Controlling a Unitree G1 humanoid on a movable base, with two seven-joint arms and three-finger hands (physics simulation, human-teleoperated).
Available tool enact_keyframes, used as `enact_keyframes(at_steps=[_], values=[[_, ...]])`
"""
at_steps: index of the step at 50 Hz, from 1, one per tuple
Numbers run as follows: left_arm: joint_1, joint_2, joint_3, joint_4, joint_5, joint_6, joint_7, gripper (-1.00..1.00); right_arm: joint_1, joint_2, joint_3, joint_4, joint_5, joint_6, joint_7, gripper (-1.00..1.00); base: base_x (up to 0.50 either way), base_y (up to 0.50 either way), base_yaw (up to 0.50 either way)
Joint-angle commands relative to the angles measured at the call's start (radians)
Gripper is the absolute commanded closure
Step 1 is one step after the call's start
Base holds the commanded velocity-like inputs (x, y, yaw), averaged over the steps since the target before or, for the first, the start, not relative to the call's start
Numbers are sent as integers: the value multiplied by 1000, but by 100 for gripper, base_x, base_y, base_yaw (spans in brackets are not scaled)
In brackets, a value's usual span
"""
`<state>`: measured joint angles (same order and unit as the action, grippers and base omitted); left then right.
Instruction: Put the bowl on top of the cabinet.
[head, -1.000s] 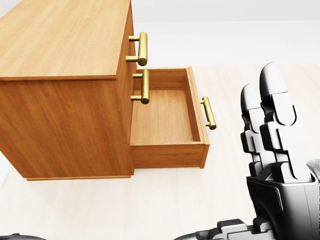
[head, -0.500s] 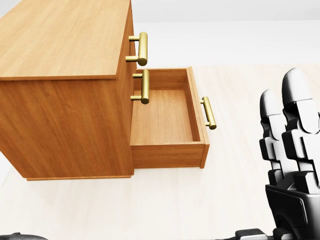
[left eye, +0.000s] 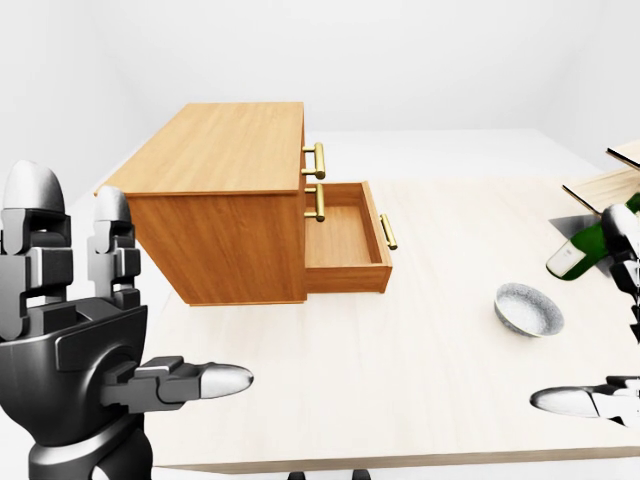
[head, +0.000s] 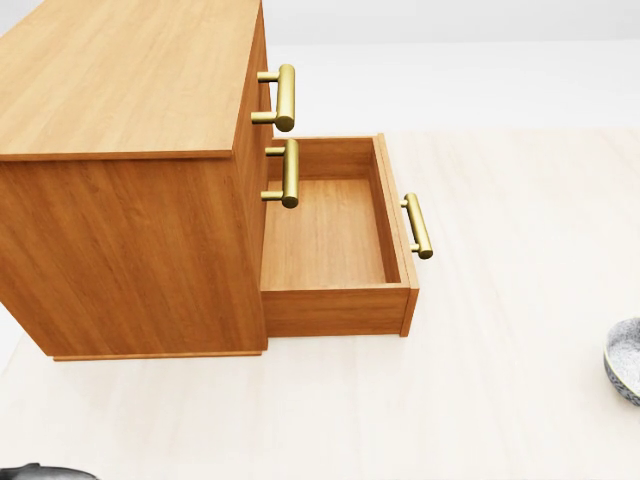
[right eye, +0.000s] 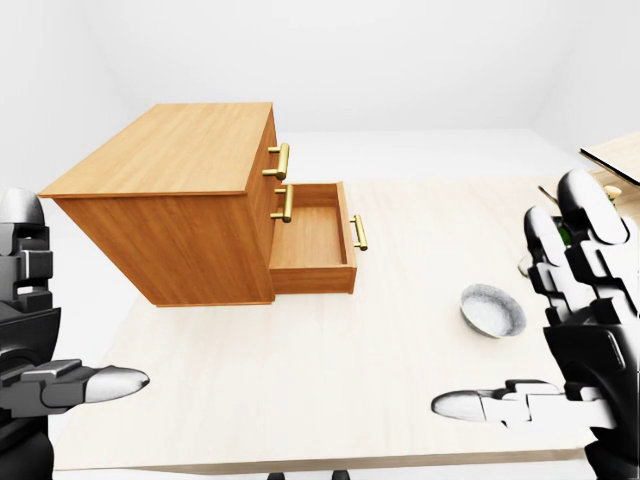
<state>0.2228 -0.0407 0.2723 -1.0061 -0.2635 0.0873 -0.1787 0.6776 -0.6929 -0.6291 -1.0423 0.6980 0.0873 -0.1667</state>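
Observation:
A grey speckled bowl (left eye: 528, 310) rests upright on the pale table, right of the wooden cabinet (left eye: 225, 150); the head view shows only its rim at the right edge (head: 625, 362). The cabinet's flat top (head: 120, 80) is bare. Its lowest drawer (head: 325, 235) stands pulled out and holds nothing. My right hand (right eye: 528, 328) is open at the right of the right-eye view, fingers up and thumb low, nearer the camera than the bowl and apart from it. At the left, well short of the cabinet, my left hand (left eye: 130, 290) is open too.
A green bottle (left eye: 580, 250) lies at the far right, beyond the bowl, under a wooden board (left eye: 620, 185). Brass handles (head: 287, 97) stick out of the cabinet's drawer fronts. The table's near edge (left eye: 350, 462) runs along the bottom.
In the head view my right hand slid rightwards and out of the picture, uncovering the bowl's rim at the right edge. The cabinet and drawer have not shifted.

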Motion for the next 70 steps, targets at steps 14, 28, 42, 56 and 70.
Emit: enact_keyframes(at_steps=[14, 28, 42, 56, 70], values=[[9, -3, -19, 1, 17, 0, 2, -100, -430, 252, -285, 228, -1201, 0, 865, -100, 0, 0, 0], [8, -2, -14, -8, 14, 0, -1, -100, -559, 325, -346, 321, -1448, 0, 865, -100, 0, 0, 0], [9, -3, -17, -2, 19, 0, -1, -100, -574, 312, -320, 403, -1468, 0, 865, -100, 0, 0, 0], [4, -2, -10, -5, 13, 0, -1, -100, -628, 276, -219, 463, -1523, 0, 865, -100, 0, 0, 0], [18, -5, -31, 6, 31, 0, -5, -100, -608, 296, -192, 607, -1434, 0, 865, -100, 0, 0, 0]])
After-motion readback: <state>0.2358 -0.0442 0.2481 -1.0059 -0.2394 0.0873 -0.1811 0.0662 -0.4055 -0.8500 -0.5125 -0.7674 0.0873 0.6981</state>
